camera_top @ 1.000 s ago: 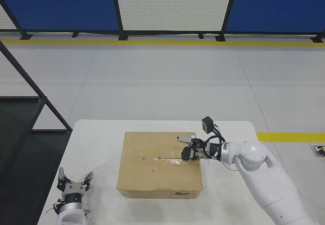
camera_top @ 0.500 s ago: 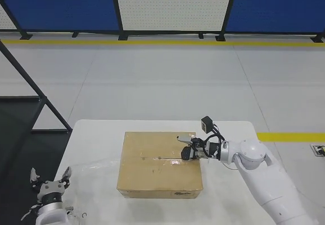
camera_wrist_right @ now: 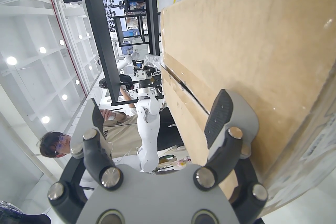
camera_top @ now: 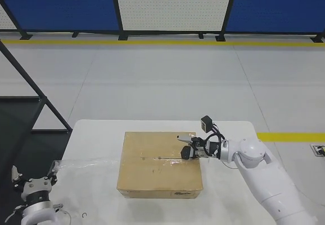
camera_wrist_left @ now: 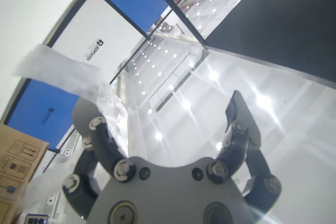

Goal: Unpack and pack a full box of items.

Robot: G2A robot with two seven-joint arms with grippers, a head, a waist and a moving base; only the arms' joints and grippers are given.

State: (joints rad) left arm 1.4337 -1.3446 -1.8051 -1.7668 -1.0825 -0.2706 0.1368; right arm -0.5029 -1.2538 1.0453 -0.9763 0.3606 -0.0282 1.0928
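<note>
A shut brown cardboard box stands mid-table. Its top seam is slit open. My right gripper is open over the box's right top, and one of its fingertips rests by the seam. My left gripper is open beyond the table's left edge. A clear tape strip runs from the box's left side toward it. In the left wrist view the tape strip clings to one finger of the left gripper, with the box at the edge.
The white table has bare room in front of and to the right of the box. A black metal rack stands to the left of the table, close to my left gripper. Grey floor lies behind.
My left gripper has moved left, off the table's edge, drawing the clear tape strip out from the box. The right arm has kept still on the box top.
</note>
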